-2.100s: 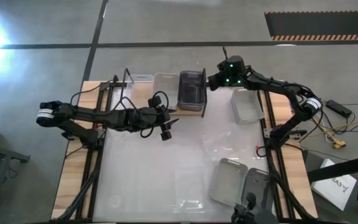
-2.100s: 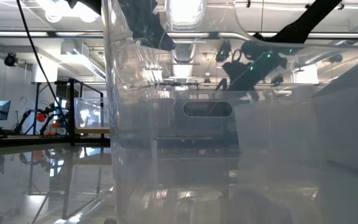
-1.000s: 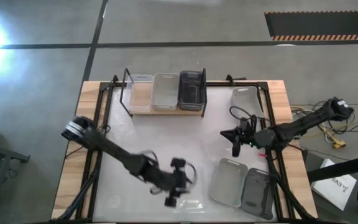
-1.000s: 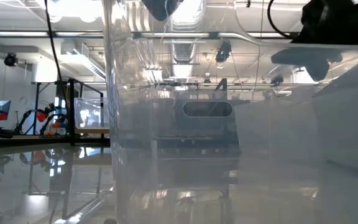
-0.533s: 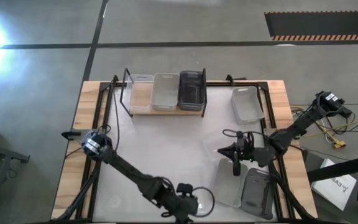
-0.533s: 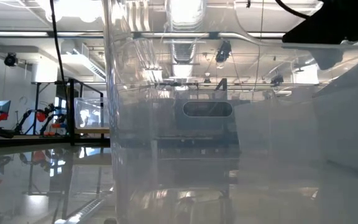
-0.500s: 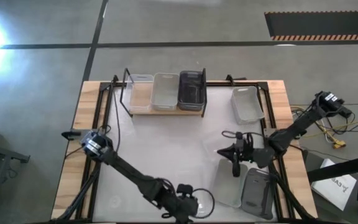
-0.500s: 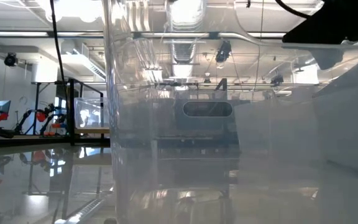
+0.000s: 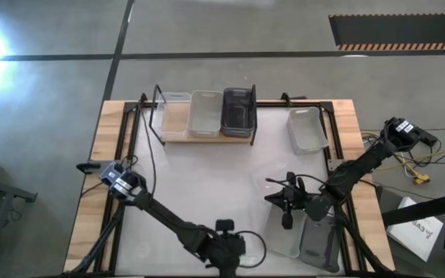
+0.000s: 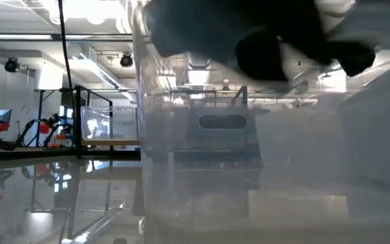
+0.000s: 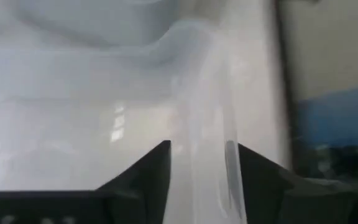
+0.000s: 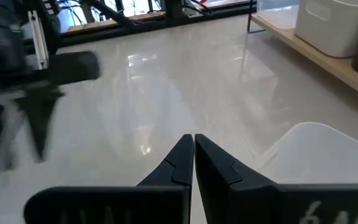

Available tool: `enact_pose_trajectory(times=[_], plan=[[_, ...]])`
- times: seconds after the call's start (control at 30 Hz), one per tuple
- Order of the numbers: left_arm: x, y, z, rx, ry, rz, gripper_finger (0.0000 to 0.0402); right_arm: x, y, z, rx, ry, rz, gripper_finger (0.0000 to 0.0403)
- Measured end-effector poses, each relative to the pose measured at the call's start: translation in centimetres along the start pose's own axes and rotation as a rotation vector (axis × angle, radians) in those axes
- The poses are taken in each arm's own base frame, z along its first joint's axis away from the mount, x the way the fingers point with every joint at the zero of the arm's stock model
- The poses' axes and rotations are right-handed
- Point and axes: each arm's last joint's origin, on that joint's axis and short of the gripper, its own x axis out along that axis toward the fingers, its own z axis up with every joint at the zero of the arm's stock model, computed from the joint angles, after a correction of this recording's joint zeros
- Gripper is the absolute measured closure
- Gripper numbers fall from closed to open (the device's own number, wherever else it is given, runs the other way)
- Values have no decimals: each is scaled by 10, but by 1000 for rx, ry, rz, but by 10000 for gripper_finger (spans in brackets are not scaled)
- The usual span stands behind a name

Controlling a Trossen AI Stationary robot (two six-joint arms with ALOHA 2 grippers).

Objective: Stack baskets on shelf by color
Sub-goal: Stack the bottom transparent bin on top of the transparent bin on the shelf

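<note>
A second ago my left gripper (image 9: 224,249) was short of the bottom edge of the high view. Now it sits at the bottom centre, down on a loose translucent basket (image 11: 104,112). In the low view the basket's near corner has slid to the right, and a dark blur of gripper now fills the upper middle of the frame. I take that to mean the gripper has nudged the basket. The left wrist view shows the gripper astride one clear side wall. It has been closing, but I cannot tell whether it has clamped yet. The left arm runs from its base at the left edge diagonally down to the bottom centre, stretched long and low.

At the upper centre the shelf (image 9: 207,140) holds a shelf clear basket (image 9: 176,104), a shelf light grey basket (image 9: 205,113) and a shelf dark grey basket (image 9: 238,110), side by side. My guess is that the loose clear ones belong in the leftmost spot.

Right of centre, my right gripper (image 9: 286,218) has come down from the shelf's right end. It hangs over the near light grey basket (image 9: 284,239) at the lower right, with its jaws pressed together on nothing. Its arm folds back to the right edge, elbow bent. Just beside that basket lies the near dark grey basket (image 9: 319,245). A far light grey basket (image 9: 306,128) rests at the upper right, just off the shelf's end. Five baskets remain unstacked, counting a second clear one by my right gripper.
</note>
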Motion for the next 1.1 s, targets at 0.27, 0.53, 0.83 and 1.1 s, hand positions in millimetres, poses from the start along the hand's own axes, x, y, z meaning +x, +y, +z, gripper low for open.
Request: enact_pose_trajectory(times=[0.27,0.53,0.83,1.1], plan=[[8,50,-2,26,188,242,393,-3,-1,4,-28,-25,-16,394],[-22,88,-8,99,344,369,401,-1,-9,18,-192,-71,-92,394],[-133,128,-38,88,184,363,401,-1,-34,42,-294,-122,-198,394],[-246,194,-45,230,-5,489,401,-7,-56,63,-311,-176,-279,394]])
